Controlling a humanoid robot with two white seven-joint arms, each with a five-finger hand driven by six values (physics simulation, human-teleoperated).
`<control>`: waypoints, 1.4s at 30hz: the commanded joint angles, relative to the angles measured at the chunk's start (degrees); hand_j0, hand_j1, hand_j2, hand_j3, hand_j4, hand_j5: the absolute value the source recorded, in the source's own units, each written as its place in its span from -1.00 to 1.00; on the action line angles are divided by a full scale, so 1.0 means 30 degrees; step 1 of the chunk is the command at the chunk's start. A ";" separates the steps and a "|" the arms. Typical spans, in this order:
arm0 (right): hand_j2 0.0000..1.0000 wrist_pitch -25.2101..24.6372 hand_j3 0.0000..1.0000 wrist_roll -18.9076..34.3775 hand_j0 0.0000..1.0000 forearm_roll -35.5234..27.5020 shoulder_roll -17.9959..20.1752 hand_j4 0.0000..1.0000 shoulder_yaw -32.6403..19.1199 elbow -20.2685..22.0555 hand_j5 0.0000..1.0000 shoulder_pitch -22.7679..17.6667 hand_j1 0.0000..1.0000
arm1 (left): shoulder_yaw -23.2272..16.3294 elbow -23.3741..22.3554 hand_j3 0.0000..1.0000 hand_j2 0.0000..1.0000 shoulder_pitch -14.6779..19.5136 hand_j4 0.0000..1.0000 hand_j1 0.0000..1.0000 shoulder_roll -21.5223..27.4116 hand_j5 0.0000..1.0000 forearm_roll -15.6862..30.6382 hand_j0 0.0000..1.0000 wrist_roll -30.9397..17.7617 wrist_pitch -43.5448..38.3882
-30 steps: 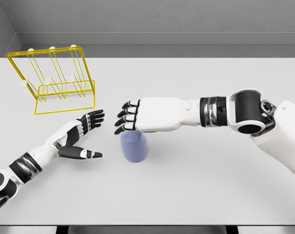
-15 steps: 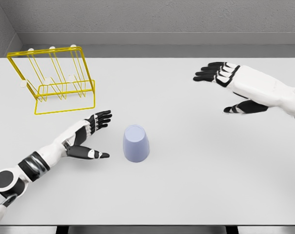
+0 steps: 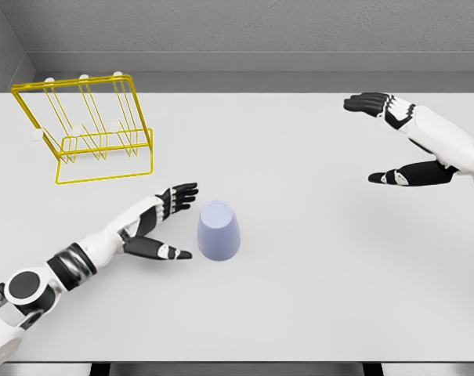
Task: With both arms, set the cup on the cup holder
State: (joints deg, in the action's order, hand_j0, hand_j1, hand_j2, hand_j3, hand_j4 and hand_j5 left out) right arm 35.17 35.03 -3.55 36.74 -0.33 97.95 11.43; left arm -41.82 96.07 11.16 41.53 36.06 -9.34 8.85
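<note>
Left hand [image 3: 160, 222] now nearer cup [image 3: 218, 230].

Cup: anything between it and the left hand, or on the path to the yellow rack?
Nothing visible. The left hand, open, sits just left of the cup with bare table between. The stretch from cup up-left to the yellow rack is also bare. The right hand is far right.
</note>
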 commanded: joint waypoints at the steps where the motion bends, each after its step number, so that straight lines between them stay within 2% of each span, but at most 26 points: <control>1: 1.00 -0.0057 1.00 -0.0010 1.00 -0.0164 -0.0118 1.00 -0.0066 -0.0129 1.00 0.0000 1.00 | -0.0122 0.0056 1.00 1.00 0.0000 1.00 1.00 -0.0104 1.00 -0.0125 1.00 0.0009 -0.0138; 22: 1.00 -0.0057 1.00 -0.0010 1.00 -0.0164 -0.0118 1.00 -0.0037 -0.0158 1.00 0.0000 1.00 | -0.1089 0.0115 1.00 1.00 0.0938 1.00 1.00 -0.1217 1.00 -0.0623 1.00 0.0038 -0.0226; 24: 1.00 -0.0057 1.00 -0.0010 1.00 -0.0164 -0.0118 1.00 -0.0037 -0.0158 1.00 0.0000 1.00 | -0.1118 0.0115 1.00 1.00 0.1172 1.00 1.00 -0.1539 1.00 -0.0623 1.00 0.0038 -0.1016; 39: 1.00 -0.0057 1.00 -0.0010 1.00 -0.0164 -0.0118 1.00 -0.0066 -0.0187 1.00 0.0000 1.00 | -0.1265 -0.0119 1.00 1.00 0.1230 1.00 1.00 -0.2125 1.00 -0.0594 1.00 0.0038 -0.1193; 42: 1.00 -0.0057 1.00 -0.0010 1.00 -0.0164 -0.0118 1.00 -0.0037 -0.0187 1.00 0.0000 1.00 | -0.1265 -0.0090 1.00 1.00 0.1230 1.00 1.00 -0.2154 1.00 -0.0594 1.00 0.0038 -0.1983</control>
State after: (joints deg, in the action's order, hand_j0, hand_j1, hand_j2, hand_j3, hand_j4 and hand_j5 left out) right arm 35.17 35.03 -3.59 36.34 -0.50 97.42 11.43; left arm -45.61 95.72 14.85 35.14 34.14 -9.22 3.93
